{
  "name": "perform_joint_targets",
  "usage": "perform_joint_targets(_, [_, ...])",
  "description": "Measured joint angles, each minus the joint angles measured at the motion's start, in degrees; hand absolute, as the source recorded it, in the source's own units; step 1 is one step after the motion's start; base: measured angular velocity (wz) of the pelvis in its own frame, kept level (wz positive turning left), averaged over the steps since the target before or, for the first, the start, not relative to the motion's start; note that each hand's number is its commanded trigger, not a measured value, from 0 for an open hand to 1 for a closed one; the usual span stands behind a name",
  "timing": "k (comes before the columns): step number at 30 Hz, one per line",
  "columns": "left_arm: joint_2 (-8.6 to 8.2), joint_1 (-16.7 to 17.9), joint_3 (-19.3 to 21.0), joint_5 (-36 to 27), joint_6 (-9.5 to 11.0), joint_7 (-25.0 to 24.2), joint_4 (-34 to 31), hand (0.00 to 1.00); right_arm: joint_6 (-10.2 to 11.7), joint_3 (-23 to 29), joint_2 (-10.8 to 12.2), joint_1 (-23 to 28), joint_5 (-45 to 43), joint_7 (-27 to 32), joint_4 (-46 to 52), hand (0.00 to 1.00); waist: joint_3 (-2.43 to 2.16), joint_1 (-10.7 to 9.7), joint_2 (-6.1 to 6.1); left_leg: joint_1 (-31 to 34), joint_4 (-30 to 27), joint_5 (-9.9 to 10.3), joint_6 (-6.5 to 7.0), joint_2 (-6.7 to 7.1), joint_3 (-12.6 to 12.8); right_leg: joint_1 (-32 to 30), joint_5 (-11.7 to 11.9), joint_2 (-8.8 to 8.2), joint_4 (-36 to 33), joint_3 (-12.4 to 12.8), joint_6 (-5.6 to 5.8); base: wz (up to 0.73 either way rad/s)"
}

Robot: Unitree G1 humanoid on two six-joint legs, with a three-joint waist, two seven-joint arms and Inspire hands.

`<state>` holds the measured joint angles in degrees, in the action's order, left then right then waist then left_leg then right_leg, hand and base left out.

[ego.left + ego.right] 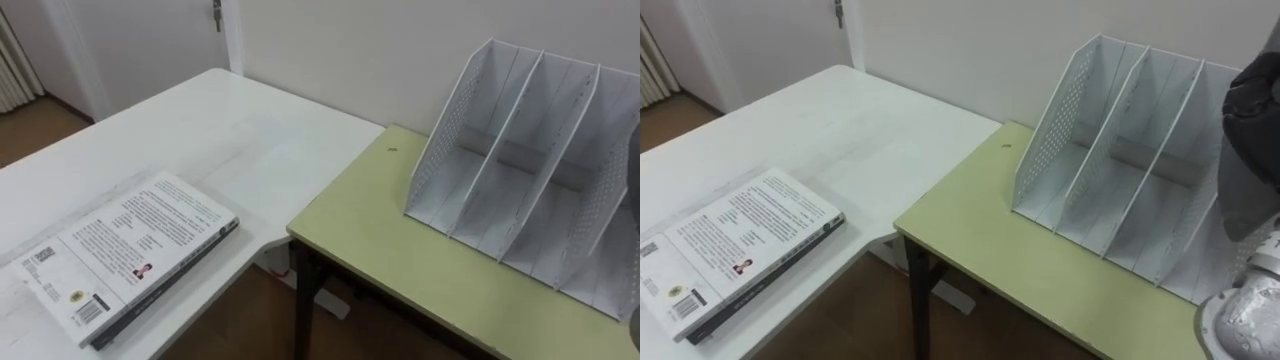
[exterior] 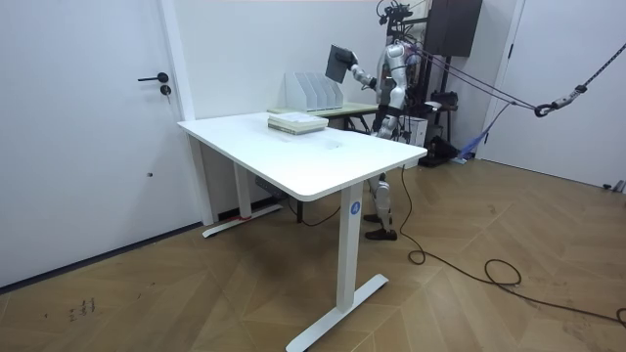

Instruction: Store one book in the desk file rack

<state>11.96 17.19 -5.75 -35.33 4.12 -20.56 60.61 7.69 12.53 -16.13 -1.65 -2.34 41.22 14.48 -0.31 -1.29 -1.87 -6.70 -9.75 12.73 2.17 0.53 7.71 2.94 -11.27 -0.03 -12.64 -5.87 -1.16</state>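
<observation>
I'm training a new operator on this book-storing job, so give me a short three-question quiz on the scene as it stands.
1. True or false: the file rack already holds a book.
2. The file rack stands on: A the floor, B the green desk, C a chair.
3. Fill in: the printed book on the white table lies ___, while the robot's right hand holds a dark book raised near the rack.

Key: 1 false, its compartments are empty; 2 B; 3 flat.
</observation>
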Motion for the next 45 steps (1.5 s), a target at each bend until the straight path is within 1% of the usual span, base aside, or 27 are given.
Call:
perform_joint_targets(5, [0.02, 0.0, 0.0, -0.1, 0.0, 1.3, 0.0, 0.00, 0.0, 0.0, 0.0, -0.3, 0.0, 0.0, -1.4, 1.00, 0.11, 0.0, -0.19, 0.0, 0.0, 0.0, -0.01, 0.02, -0.2, 0.1, 0.0, -0.07, 0.1, -0.4, 0.00, 0.02])
perform_joint_targets(9, [0.01, -0.2, 0.3, 0.0, 0.0, 1.6, 1.0, 0.00, -0.1, 0.2, 0.0, -2.7, 0.0, 0.2, -5.7, 1.00, 0.17, 0.0, -0.44, 0.0, 0.0, 0.0, 0.00, 0.05, -0.2, 0.1, 0.0, -0.11, 0.1, -0.4, 0.00, 0.00])
perform_joint_targets(11, [-0.01, -0.4, 0.8, 0.0, 0.0, 1.7, 1.4, 0.00, -0.1, 0.2, 0.0, -3.1, 0.1, 0.1, -6.6, 1.00, 0.23, 0.1, -0.65, 0.0, 0.0, 0.0, 0.00, 0.05, -0.3, 0.2, 0.0, -0.13, 0.1, -0.6, 0.00, 0.00])
perform_joint_targets(13, [-0.02, -0.4, 1.4, 0.0, -0.1, 1.8, 1.4, 0.00, -0.3, 0.2, 0.0, -3.5, 0.1, -0.1, -7.8, 1.00, 0.40, 0.1, -0.95, 0.1, 0.0, 0.0, -0.01, 0.06, -0.3, 0.2, 0.0, -0.14, 0.1, -0.6, 0.00, 0.00])
perform_joint_targets(15, [-0.03, -0.4, 1.6, 0.0, -0.2, 2.1, 1.4, 0.00, -0.3, 0.2, 0.0, -3.9, 0.1, -0.2, -8.6, 1.00, 0.43, 0.2, -1.02, 0.1, 0.0, 0.0, 0.00, 0.09, -0.3, 0.2, 0.0, -0.18, 0.1, -0.6, 0.02, 0.00])
perform_joint_targets(20, [-0.04, -0.5, 1.9, 0.0, -0.5, 2.5, 1.6, 0.00, -0.3, 0.2, 0.0, -5.0, 0.1, -0.2, -9.9, 1.00, 0.41, 0.1, -1.02, 0.2, 0.0, 0.0, 0.00, 0.11, -0.4, 0.1, 0.0, -0.18, 0.1, -0.6, 0.04, 0.00])
perform_joint_targets(25, [-0.13, -1.6, 1.9, 0.0, -0.5, 2.5, 3.5, 0.00, -0.5, 0.2, 0.0, -6.4, 0.1, -0.4, -11.3, 1.00, 0.40, 0.2, -1.01, 0.2, 0.0, 0.0, 0.00, 0.11, -0.4, 0.1, 0.0, -0.17, 0.1, -0.6, 0.04, 0.00])
perform_joint_targets(28, [-0.22, -1.9, 2.3, 0.1, -0.5, 2.5, 4.1, 0.00, -1.5, 0.2, 0.0, -7.0, 0.0, -0.8, -11.7, 1.00, 0.41, 0.3, -1.22, 0.2, 0.0, 0.0, 0.01, 0.11, -0.4, 0.1, 0.0, -0.18, 0.0, -0.6, 0.04, 0.00])
perform_joint_targets(32, [-0.20, -1.8, 2.6, 0.3, -0.5, 2.4, 4.1, 0.00, -1.8, 0.3, -0.4, -8.7, 0.2, -0.8, -13.5, 1.00, 0.41, 0.2, -1.45, 0.2, 0.0, 0.0, 0.01, 0.13, -0.4, 0.0, 0.0, -0.22, 0.1, -0.7, 0.04, 0.00])
perform_joint_targets(34, [0.10, -2.1, 2.8, 2.5, -0.7, 2.3, 3.8, 0.00, -2.5, 0.3, -1.9, -12.4, 2.3, -1.0, -17.7, 1.00, 0.37, 0.2, -1.42, 0.4, -0.1, 0.0, 0.02, 0.15, -0.4, 0.1, 0.0, -0.33, 0.1, -1.1, 0.06, 0.02])
perform_joint_targets(37, [0.32, -2.3, 2.9, 3.4, -1.4, 2.2, 3.7, 0.00, -4.0, 0.3, -3.8, -15.5, 4.2, -1.5, -21.3, 1.00, 0.29, 0.2, -1.37, 0.8, -0.5, 0.0, 0.03, 0.18, -0.6, 0.1, 0.0, -0.52, 0.1, -1.8, 0.06, 0.12])
perform_joint_targets(40, [0.43, -2.6, 2.9, 3.4, -1.7, 2.1, 3.5, 0.00, -4.2, 0.2, -4.0, -16.8, 4.5, -2.0, -23.2, 1.00, 0.32, 0.3, -1.50, 1.1, -0.8, 0.0, 0.02, 0.16, -1.0, 0.0, 0.0, -0.53, 0.1, -2.2, 0.06, 0.09])
perform_joint_targets(43, [0.43, -3.2, 2.9, 3.4, -2.7, 2.1, 3.6, 0.00, -6.5, 0.0, -4.0, -18.2, 4.5, -2.5, -25.2, 1.00, 0.31, 0.8, -1.47, 1.2, -0.8, -0.1, 0.02, 0.18, -1.5, 0.0, 0.0, -0.52, 0.1, -2.3, 0.06, 0.04])
perform_joint_targets(45, [0.41, -3.4, 2.8, 3.4, -2.9, 2.1, 3.5, 0.00, -6.8, 0.0, -4.0, -18.2, 4.5, -2.5, -25.2, 1.00, 0.31, 1.3, -1.47, 1.3, -0.8, -0.1, 0.02, 0.19, -1.6, 0.0, 0.0, -0.54, 0.1, -2.5, 0.06, 0.00])
